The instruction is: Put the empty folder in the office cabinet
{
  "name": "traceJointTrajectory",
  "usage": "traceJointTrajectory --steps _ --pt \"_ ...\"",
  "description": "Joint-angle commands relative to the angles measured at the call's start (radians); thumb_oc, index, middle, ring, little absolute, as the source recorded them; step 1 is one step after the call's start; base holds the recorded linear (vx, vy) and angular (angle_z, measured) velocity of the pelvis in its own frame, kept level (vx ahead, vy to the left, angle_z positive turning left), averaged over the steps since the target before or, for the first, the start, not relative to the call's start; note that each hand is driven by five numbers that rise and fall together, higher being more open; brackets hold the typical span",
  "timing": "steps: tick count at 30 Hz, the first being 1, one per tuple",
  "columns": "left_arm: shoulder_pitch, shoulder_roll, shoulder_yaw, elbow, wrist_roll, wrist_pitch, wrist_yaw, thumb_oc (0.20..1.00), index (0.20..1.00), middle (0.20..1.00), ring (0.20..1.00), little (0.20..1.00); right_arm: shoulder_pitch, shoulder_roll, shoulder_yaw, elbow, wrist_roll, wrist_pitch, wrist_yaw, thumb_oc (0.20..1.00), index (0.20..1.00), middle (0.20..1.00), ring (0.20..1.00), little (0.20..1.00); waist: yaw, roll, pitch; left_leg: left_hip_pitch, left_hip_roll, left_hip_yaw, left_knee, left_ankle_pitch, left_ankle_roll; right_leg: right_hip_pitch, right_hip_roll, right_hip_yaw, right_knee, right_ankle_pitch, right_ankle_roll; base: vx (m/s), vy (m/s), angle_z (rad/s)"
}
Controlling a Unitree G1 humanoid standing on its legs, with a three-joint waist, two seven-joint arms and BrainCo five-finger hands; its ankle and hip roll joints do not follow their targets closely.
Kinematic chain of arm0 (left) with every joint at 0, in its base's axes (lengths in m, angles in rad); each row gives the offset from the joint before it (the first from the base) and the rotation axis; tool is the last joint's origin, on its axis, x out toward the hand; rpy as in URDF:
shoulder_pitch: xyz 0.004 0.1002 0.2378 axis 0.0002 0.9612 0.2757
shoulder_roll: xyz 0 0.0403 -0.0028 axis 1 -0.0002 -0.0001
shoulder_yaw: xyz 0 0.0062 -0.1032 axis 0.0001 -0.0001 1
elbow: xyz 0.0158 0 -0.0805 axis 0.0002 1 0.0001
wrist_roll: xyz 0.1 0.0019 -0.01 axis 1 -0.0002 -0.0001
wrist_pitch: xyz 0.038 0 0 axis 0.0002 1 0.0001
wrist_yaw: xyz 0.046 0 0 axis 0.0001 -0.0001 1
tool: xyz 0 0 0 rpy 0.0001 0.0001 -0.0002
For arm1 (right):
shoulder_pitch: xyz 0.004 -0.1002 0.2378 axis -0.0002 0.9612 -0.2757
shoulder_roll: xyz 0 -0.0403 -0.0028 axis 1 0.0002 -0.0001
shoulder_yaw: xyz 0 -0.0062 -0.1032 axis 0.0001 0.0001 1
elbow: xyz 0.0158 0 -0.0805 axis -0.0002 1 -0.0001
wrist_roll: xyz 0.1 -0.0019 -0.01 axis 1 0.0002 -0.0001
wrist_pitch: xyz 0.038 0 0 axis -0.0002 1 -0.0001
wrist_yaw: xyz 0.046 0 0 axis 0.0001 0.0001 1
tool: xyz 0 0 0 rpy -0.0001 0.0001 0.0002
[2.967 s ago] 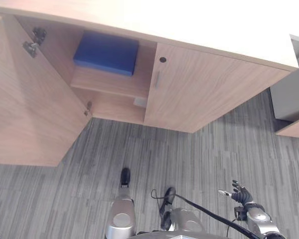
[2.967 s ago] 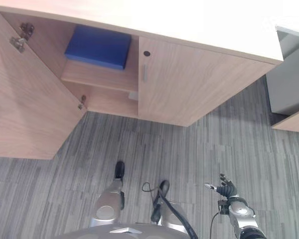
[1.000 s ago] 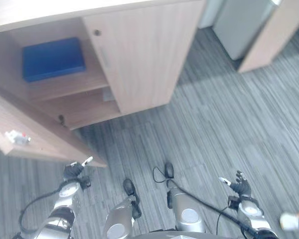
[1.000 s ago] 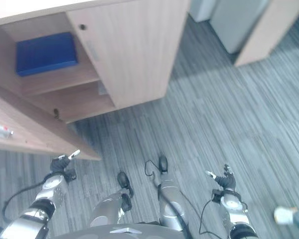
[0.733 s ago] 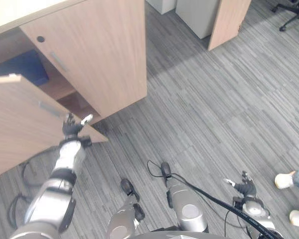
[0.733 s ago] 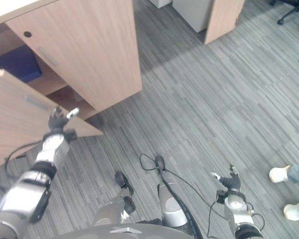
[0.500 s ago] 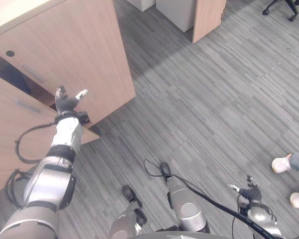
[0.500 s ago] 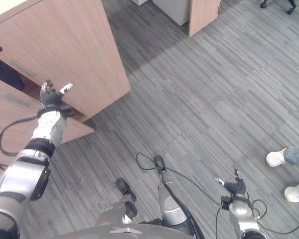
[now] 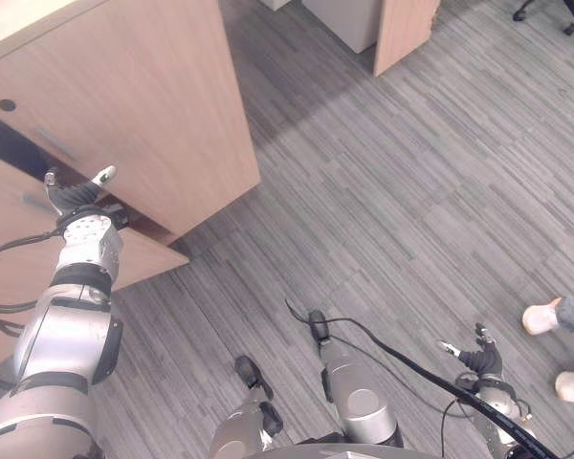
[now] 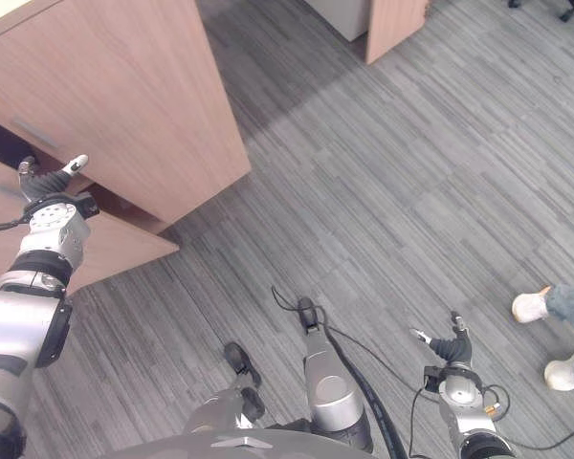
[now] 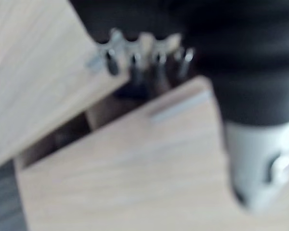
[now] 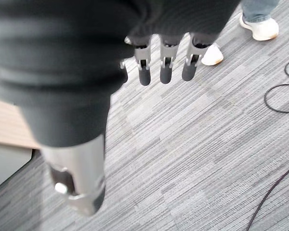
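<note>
The grey striped floor (image 9: pixel 392 191) is spreading across most of the head views. At the upper left the wooden office cabinet (image 9: pixel 134 86) is standing, its right-hand door closed and its left door (image 10: pixel 115 244) hanging partly open, leaving a dark gap between the two. A slim metal handle (image 9: pixel 55 145) is showing on the closed door, and another (image 11: pixel 180 107) on the open door in the left wrist view. Whether the folder is lying inside that gap is impossible to tell; the opening is only showing as a dark strip, and neither hand is carrying anything.

The left hand (image 9: pixel 75 194) is reaching up on a stretched arm to the edge of the open door, just beside the gap, its fingers (image 11: pixel 135 60) straight and slightly spread, with nothing in them. The right hand (image 10: pixel 447 346) is hanging low at the lower right above the floor, its fingers (image 12: pixel 164 65) relaxed, pointing down and empty. A person's white shoes (image 9: pixel 543 317) are standing on the floor at the far right edge, near the right hand.
</note>
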Motion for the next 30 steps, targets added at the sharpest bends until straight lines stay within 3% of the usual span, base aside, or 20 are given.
traceJointTrajectory --steps 1,3,6,7,9,12,18,20,21,24,25,26,28,30 --pt "0.013 0.058 0.022 0.017 -0.030 -0.040 -0.047 1.000 1.000 1.000 1.000 1.000 -0.003 -0.031 0.002 -0.001 -0.036 -0.049 -0.008 1.000 1.000 1.000 1.000 1.000 0.018 -0.002 -0.033 -0.015 -0.009 0.006 0.046 -0.117 0.019 -0.032 -0.066 0.046 0.096 -0.127 0.076 0.00 -0.043 0.23" --pt "0.136 -0.010 0.043 -0.035 -0.001 -0.063 -0.098 1.000 1.000 1.000 1.000 1.000 0.003 -0.017 0.005 -0.020 -0.050 -0.030 -0.014 1.000 1.000 1.000 1.000 1.000 0.045 0.002 -0.047 0.002 -0.012 -0.013 0.041 -0.116 0.021 -0.004 -0.072 0.022 0.099 -0.132 0.075 -0.01 -0.117 0.18" --pt "0.225 -0.059 0.049 -0.068 -0.009 -0.067 -0.090 1.000 1.000 1.000 1.000 1.000 0.007 -0.008 0.008 -0.031 -0.058 -0.016 -0.013 1.000 1.000 1.000 1.000 1.000 0.065 0.004 -0.059 0.015 -0.011 -0.028 0.037 -0.116 0.022 0.019 -0.075 0.004 0.099 -0.136 0.074 0.01 -0.128 0.17" --pt "0.371 -0.133 0.066 -0.106 0.031 -0.099 -0.113 1.000 1.000 1.000 1.000 1.000 0.015 0.007 0.004 -0.028 -0.076 0.003 -0.010 1.000 1.000 1.000 1.000 1.000 0.098 0.008 -0.084 0.037 -0.009 -0.047 0.027 -0.113 0.021 0.057 -0.079 -0.031 0.094 -0.145 0.072 0.04 -0.240 0.34" --pt "0.445 -0.173 0.064 -0.129 0.057 -0.108 -0.148 1.000 1.000 1.000 1.000 1.000 0.021 0.015 0.003 -0.027 -0.083 0.011 -0.006 1.000 1.000 1.000 1.000 1.000 0.117 0.010 -0.099 0.049 -0.005 -0.059 0.019 -0.109 0.019 0.078 -0.078 -0.052 0.092 -0.151 0.069 0.04 -0.210 0.29" --pt "0.614 -0.277 0.039 -0.180 0.132 -0.085 -0.212 1.000 1.000 1.000 1.000 1.000 0.036 0.032 -0.011 -0.020 -0.109 0.019 0.024 1.000 1.000 1.000 1.000 1.000 0.160 0.019 -0.136 0.068 0.009 -0.091 0.014 -0.102 0.011 0.124 -0.068 -0.098 0.088 -0.169 0.055 0.02 -0.295 0.52" --pt "0.798 -0.328 0.080 -0.164 0.078 -0.078 -0.220 1.000 1.000 1.000 1.000 1.000 0.023 0.037 -0.001 -0.020 -0.118 0.055 0.144 1.000 1.000 1.000 1.000 1.000 0.225 0.030 -0.173 0.085 0.034 -0.129 0.027 -0.082 -0.019 0.193 -0.046 -0.164 0.072 -0.197 0.023 0.03 -0.230 0.26" --pt "0.804 -0.330 0.085 -0.162 0.075 -0.079 -0.222 1.000 1.000 1.000 1.000 1.000 0.023 0.038 0.000 -0.019 -0.117 0.055 0.149 1.000 1.000 1.000 1.000 1.000 0.228 0.030 -0.176 0.080 0.035 -0.131 0.030 -0.080 -0.020 0.191 -0.046 -0.167 0.072 -0.196 0.021 0.00 -0.097 0.23" --pt "0.838 -0.343 0.110 -0.150 0.071 -0.069 -0.235 1.000 1.000 1.000 1.000 1.000 0.020 0.040 0.005 -0.013 -0.151 0.069 0.217 1.000 1.000 1.000 1.000 1.000 0.245 0.030 -0.177 0.075 0.039 -0.141 0.045 -0.077 -0.027 0.205 -0.046 -0.183 0.071 -0.201 0.015 0.00 -0.100 0.16" --pt "0.859 -0.347 0.127 -0.133 0.070 -0.066 -0.253 1.000 1.000 1.000 1.000 1.000 0.017 0.040 0.021 0.006 -0.165 0.074 0.251 1.000 1.000 1.000 1.000 1.000 0.259 0.028 -0.176 0.061 0.039 -0.152 0.066 -0.078 -0.030 0.212 -0.047 -0.194 0.073 -0.207 0.010 -0.03 -0.132 0.10" --pt "0.880 -0.351 0.152 -0.095 0.049 -0.012 -0.284 1.000 1.000 1.000 1.000 1.000 0.011 0.043 0.048 0.054 -0.161 0.098 0.305 1.000 1.000 1.000 1.000 1.000 0.282 0.023 -0.172 0.033 0.026 -0.164 0.129 -0.098 -0.024 0.226 -0.052 -0.215 0.078 -0.214 0.003 -0.05 -0.118 0.16" --pt "0.880 -0.351 0.152 -0.095 0.049 -0.012 -0.284 1.000 1.000 1.000 1.000 1.000 0.011 0.043 0.048 0.054 -0.161 0.098 0.305 1.000 1.000 1.000 1.000 1.000 0.282 0.023 -0.172 0.033 0.026 -0.164 0.129 -0.098 -0.024 0.226 -0.052 -0.215 0.078 -0.214 0.003 -0.07 -0.202 0.40" --pt "0.887 -0.365 0.160 -0.001 0.114 0.130 -0.347 1.000 1.000 1.000 1.000 1.000 -0.008 0.055 0.070 0.139 -0.128 0.148 0.371 1.000 1.000 1.000 1.000 1.000 0.299 0.010 -0.180 0.031 -0.018 -0.172 0.193 -0.152 0.000 0.240 -0.057 -0.232 0.070 -0.210 0.003 -0.04 -0.124 0.47" --pt "0.883 -0.369 0.158 0.025 0.134 0.150 -0.363 1.000 1.000 1.000 1.000 1.000 -0.017 0.064 0.075 0.173 -0.135 0.145 0.382 1.000 1.000 1.000 1.000 1.000 0.301 0.006 -0.184 0.033 -0.031 -0.174 0.205 -0.167 0.008 0.244 -0.058 -0.232 0.068 -0.208 0.004 -0.02 -0.045 0.37"
